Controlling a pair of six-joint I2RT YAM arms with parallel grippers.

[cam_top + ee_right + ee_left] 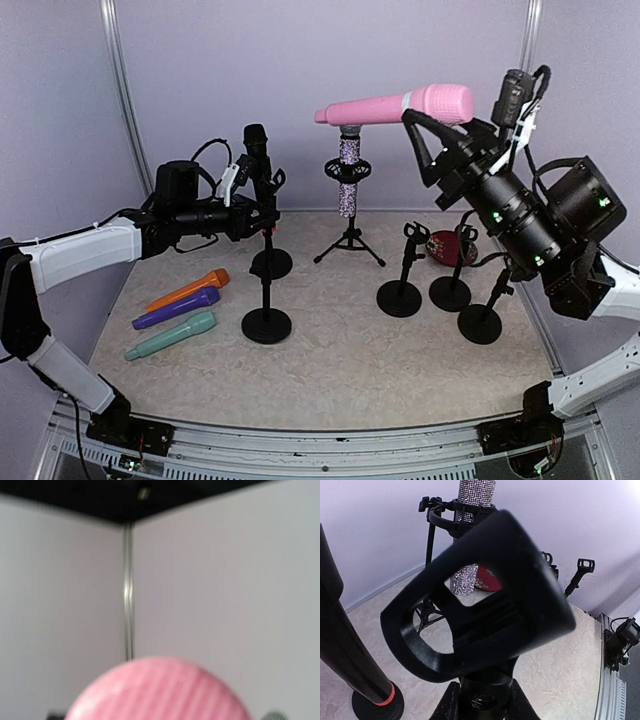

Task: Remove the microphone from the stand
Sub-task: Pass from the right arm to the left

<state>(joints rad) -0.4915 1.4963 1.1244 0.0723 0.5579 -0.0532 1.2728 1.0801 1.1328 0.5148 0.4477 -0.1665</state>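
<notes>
Right jaws (418, 112) half closed round the pink mic (365, 108) just behind its head, holding it level in the air. Its tail is over the tripod (349, 240); touching the top or just clear, can't tell. Right wrist view shows only the pink head. Left jaws (262, 208) pinched nearly shut on the pole of a stand (266, 300), under its empty clip (485, 605), probably a brace so the stand can't tip. The mic sits in no clip, so removal looks done. Likely next: pass it to the left hand.
</notes>
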